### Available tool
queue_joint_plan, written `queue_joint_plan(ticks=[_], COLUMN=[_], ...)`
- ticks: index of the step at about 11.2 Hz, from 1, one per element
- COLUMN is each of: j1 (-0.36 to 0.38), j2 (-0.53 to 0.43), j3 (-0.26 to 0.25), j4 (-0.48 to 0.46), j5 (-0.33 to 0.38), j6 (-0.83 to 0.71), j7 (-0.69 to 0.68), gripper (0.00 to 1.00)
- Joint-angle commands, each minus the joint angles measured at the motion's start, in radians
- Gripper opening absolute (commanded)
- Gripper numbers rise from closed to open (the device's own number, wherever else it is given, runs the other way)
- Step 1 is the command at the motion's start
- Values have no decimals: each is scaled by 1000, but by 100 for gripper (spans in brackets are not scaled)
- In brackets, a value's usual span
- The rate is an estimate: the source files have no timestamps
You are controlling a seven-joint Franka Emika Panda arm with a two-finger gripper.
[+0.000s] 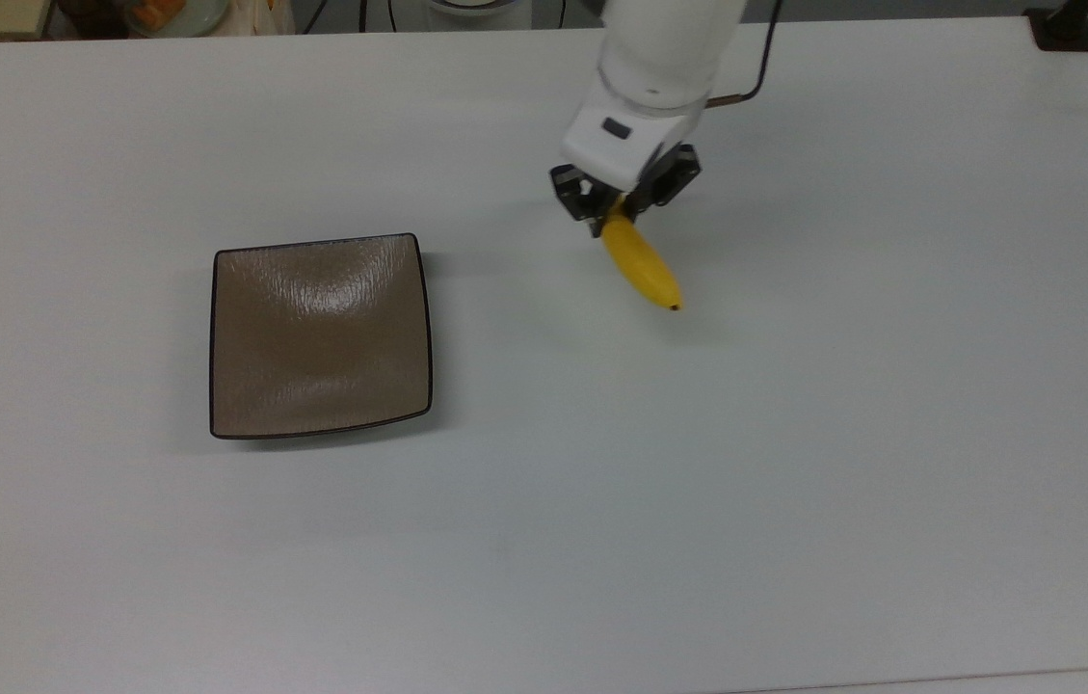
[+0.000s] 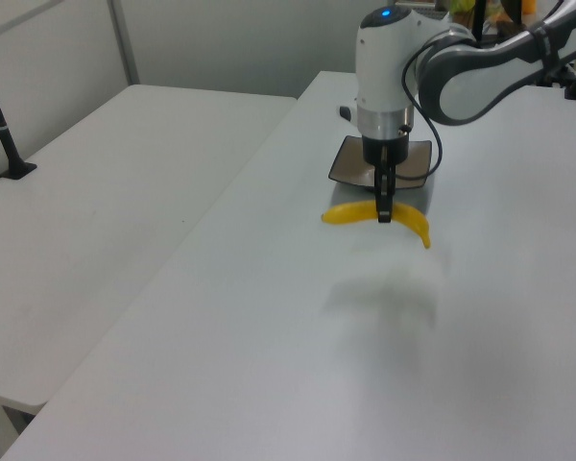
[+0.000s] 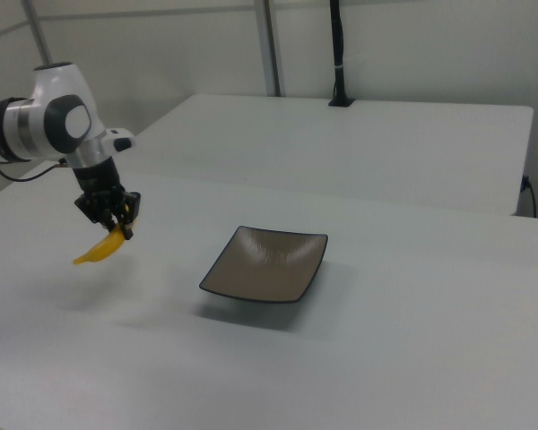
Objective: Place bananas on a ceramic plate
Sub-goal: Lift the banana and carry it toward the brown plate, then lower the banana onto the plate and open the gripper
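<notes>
Top view: banana carried above the table

Top view shows the banana (image 1: 642, 262) pinched around its middle by the gripper (image 1: 613, 207), lifted clear of the white table (image 1: 794, 482). Relative to the ceramic plate (image 1: 320, 335), the banana hangs well apart, off the top view's right, slightly farther back.

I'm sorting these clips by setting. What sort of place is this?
Probably a robotics lab or test room: a robot arm works over plain white tables, carrying a banana toward a lone brown plate, with bare walls and cables behind.
</notes>
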Motion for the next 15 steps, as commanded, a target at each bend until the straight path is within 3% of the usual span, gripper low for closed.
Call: queue_joint_plan(ticks=[1, 6, 10, 11, 12, 13, 15], j1=[-13, -61, -146, -162, -171, -173, -177], j2=[-20, -10, 31, 39, 45, 52, 57], j3=[-85, -238, -257, -257, -257, -257, -257], j4=[12, 35, 28, 28, 29, 29, 31], j5=[-11, 0, 5, 5, 6, 5, 1], j6=[-23, 35, 193, 204, 221, 238, 258], j7=[-99, -301, -323, -320, -311, -306, -305], gripper=[12, 13, 17, 28, 55, 100, 100])
